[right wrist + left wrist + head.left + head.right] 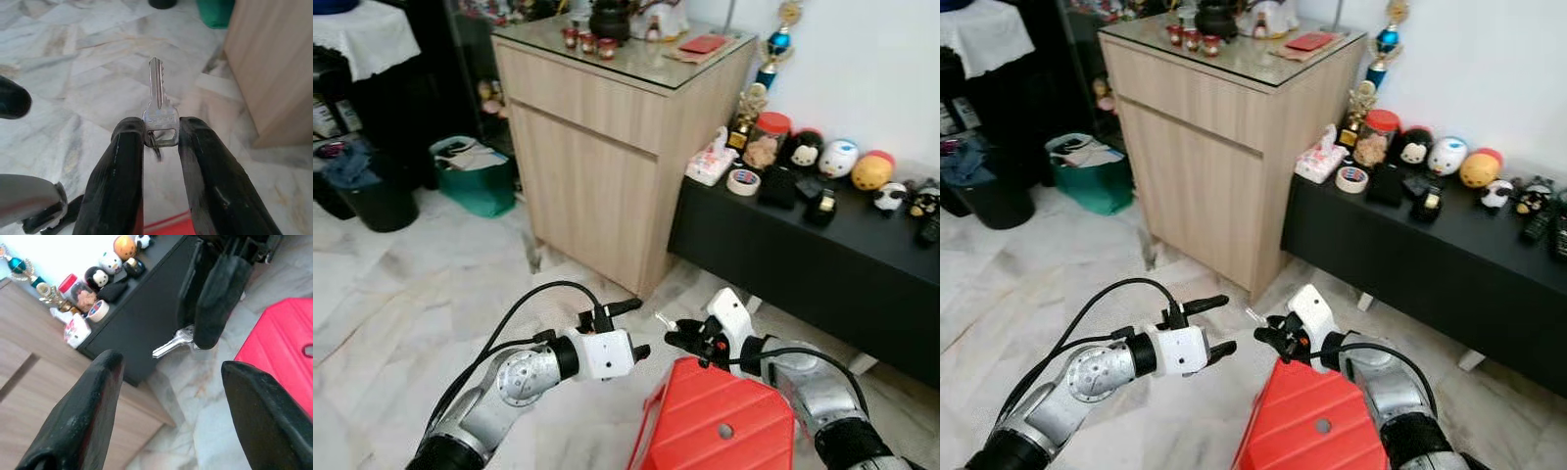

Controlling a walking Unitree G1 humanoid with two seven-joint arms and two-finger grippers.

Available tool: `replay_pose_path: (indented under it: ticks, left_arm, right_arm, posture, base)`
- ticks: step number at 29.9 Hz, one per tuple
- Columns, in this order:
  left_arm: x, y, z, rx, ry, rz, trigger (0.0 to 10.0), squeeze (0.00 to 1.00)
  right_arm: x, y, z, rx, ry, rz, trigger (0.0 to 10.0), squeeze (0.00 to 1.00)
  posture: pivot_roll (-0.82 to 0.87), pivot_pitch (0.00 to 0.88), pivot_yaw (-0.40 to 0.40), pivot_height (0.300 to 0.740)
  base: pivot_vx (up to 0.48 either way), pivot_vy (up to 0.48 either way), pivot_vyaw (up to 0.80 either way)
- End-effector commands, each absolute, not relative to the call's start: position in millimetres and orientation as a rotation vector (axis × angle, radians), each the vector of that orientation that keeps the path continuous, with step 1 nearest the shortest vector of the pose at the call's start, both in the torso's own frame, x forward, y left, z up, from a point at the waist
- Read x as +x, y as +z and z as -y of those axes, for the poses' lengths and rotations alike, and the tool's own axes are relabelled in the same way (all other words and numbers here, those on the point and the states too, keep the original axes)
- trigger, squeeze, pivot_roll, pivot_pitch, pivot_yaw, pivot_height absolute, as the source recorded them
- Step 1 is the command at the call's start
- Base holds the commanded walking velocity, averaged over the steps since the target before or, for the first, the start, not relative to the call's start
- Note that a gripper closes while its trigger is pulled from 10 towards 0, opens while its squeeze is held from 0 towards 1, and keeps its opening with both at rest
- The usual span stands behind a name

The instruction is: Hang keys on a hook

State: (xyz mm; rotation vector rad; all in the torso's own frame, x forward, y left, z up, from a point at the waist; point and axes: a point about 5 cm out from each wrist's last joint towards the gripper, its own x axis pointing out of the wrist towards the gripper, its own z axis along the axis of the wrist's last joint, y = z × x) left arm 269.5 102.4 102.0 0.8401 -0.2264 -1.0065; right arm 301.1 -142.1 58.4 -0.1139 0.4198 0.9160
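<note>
A silver key (157, 107) juts out from between the black fingers of my right gripper (160, 133), which is shut on its head. In the left eye view the key (664, 320) points left from the right gripper (685, 339), held above a red stool (717, 421). My left gripper (628, 329) is open, a short gap to the left of the key tip, at about the same height. The left wrist view looks between its own spread fingers (78, 416) at the key (172, 343) held by the other gripper.
A light wooden cabinet (607, 137) stands ahead with small cups and a red mat on top. Right of it a low black bench (822, 255) carries toys, tape, tissues and trophies. A green bin (475, 176) and a black bin (374, 196) sit on the marble floor at left.
</note>
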Motion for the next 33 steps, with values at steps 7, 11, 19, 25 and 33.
replay_pose_path:
  ticks: [7,11,19,25,33]
  left_arm:
    - [270.8,101.4,-92.4,0.928,-1.098,0.26,10.0,0.0]
    - [272.0,100.7,-90.3,0.959,-1.121,0.268,10.0,0.0]
    - [274.3,104.4,-94.2,0.983,-1.162,0.278,10.0,0.0]
    - [274.3,104.4,-96.8,1.011,-1.185,0.284,10.0,0.0]
    - [275.0,101.9,-95.5,1.051,-1.207,0.293,10.0,0.0]
  right_arm:
    - [304.2,67.8,133.3,-0.189,1.024,-0.407,10.0,0.0]
    - [310.3,74.2,133.5,-0.204,1.011,-0.388,10.0,0.0]
    - [303.6,65.7,125.9,-0.162,0.986,-0.387,10.0,0.0]
    - [298.3,57.8,128.4,-0.173,0.97,-0.412,10.0,0.0]
    - [300.3,63.9,136.7,-0.204,0.975,-0.409,10.0,0.0]
  posture:
    - [0.14,0.0,-0.076,0.74]
    - [0.14,0.0,-0.068,0.74]
    - [0.14,0.0,0.018,0.74]
    - [0.13,0.0,0.045,0.74]
    - [0.12,0.0,0.048,0.74]
  base:
    - [0.0,0.0,0.0]
    - [0.0,0.0,0.0]
    - [0.0,0.0,0.0]
    - [0.0,0.0,0.0]
    - [0.0,0.0,0.0]
